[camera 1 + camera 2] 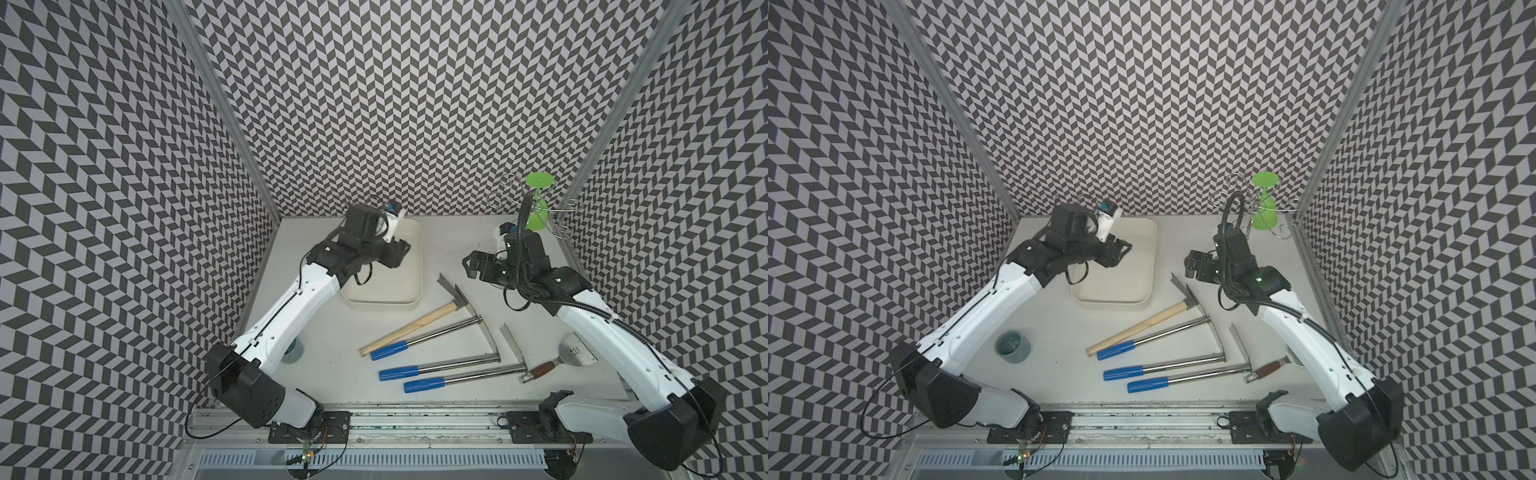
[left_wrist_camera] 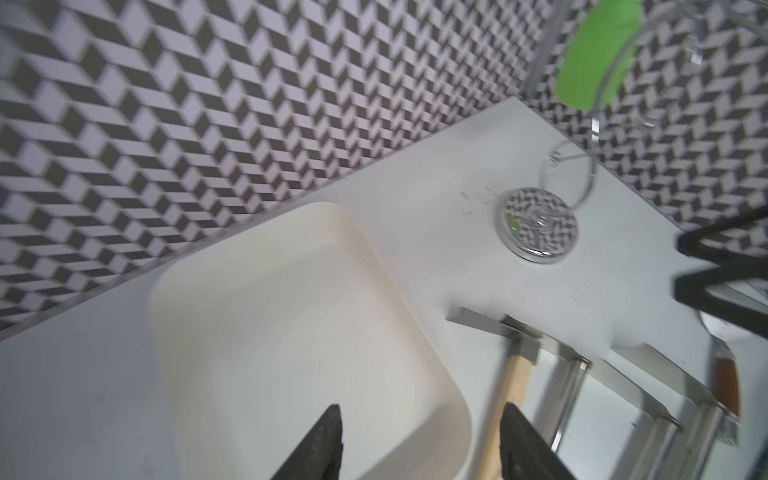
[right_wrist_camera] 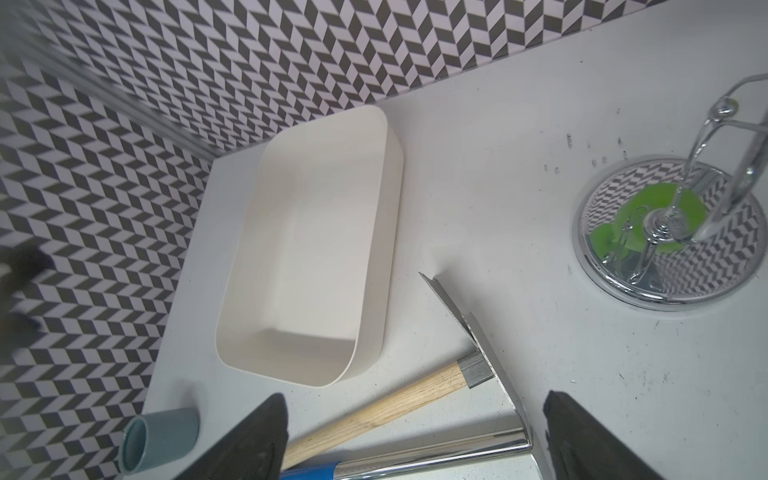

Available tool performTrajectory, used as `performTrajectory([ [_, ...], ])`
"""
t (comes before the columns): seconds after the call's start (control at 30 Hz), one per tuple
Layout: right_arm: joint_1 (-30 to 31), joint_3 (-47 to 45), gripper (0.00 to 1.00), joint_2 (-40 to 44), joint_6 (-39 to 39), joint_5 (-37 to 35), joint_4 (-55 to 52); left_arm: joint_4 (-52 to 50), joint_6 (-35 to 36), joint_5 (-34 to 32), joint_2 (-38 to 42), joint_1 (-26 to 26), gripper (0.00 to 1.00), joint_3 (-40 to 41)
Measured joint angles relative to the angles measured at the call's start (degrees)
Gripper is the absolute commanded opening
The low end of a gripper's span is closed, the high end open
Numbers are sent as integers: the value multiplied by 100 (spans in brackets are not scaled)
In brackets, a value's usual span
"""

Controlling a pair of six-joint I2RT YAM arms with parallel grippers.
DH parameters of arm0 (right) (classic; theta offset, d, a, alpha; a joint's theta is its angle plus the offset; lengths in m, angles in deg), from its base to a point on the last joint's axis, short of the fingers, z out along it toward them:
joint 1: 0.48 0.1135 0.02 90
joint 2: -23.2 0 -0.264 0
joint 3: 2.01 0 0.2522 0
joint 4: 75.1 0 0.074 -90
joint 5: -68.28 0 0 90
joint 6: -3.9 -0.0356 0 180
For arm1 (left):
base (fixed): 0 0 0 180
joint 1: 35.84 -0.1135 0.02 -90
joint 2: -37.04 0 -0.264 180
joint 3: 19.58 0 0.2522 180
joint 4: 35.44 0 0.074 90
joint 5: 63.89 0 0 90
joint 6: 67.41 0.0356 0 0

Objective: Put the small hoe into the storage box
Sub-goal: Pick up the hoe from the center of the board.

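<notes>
Small hoe (image 1: 409,330), taken to be the wooden-handled one: it lies flat on the counter (image 1: 324,357), outside the storage box (image 1: 395,284). Its metal head is near the box's side wall but not touching. Its handle runs just beside a blue grip. Not yet lifted.

Storage box: sits by the back wall, with nothing in it in either wrist view.

Left pincer (image 2: 422,411): hangs over the box's open top, fingers apart, nothing between them. It is moving fast, on its way to the tools.

Right pincer (image 1: 469,267): hovers above the counter close to the small hoe's head, jaws spread wide, empty. Its wrist view frames the head and upper handle between the fingers. But it is moving away, leaving the small hoe to the left arm.

Count:
- Hoes, four: one wooden-handled, plus three steel-shafted with blue grips (image 1: 440,332) (image 1: 451,363) (image 1: 471,376), laid roughly parallel.
- Brown-handled scraper (image 1: 575,353): one.
- Grey-blue cup (image 1: 1013,347): one, standing upright.
- Chrome stand (image 3: 665,232): one, carrying one upturned green goblet (image 1: 538,208).
- Box: one.
</notes>
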Motion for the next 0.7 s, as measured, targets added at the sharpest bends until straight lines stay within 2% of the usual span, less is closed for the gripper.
performTrajectory([
  [0.1, -225, -28, 96, 243, -203, -22, -83, -160, 302, -52, -188, 505, 56, 249],
  [0.23, -402, -127, 96, 623, -341, -101, -162, -535, 734, -28, -728, 855, 57, 232],
  [0.43, -501, -173, 96, 1012, -376, -210, -219, -944, 1189, 140, -1690, 1335, 58, -295],
  [0.7, -551, -273, 96, 1156, -376, -282, -302, -1084, 1314, 50, -2841, 1926, 55, -970],
])
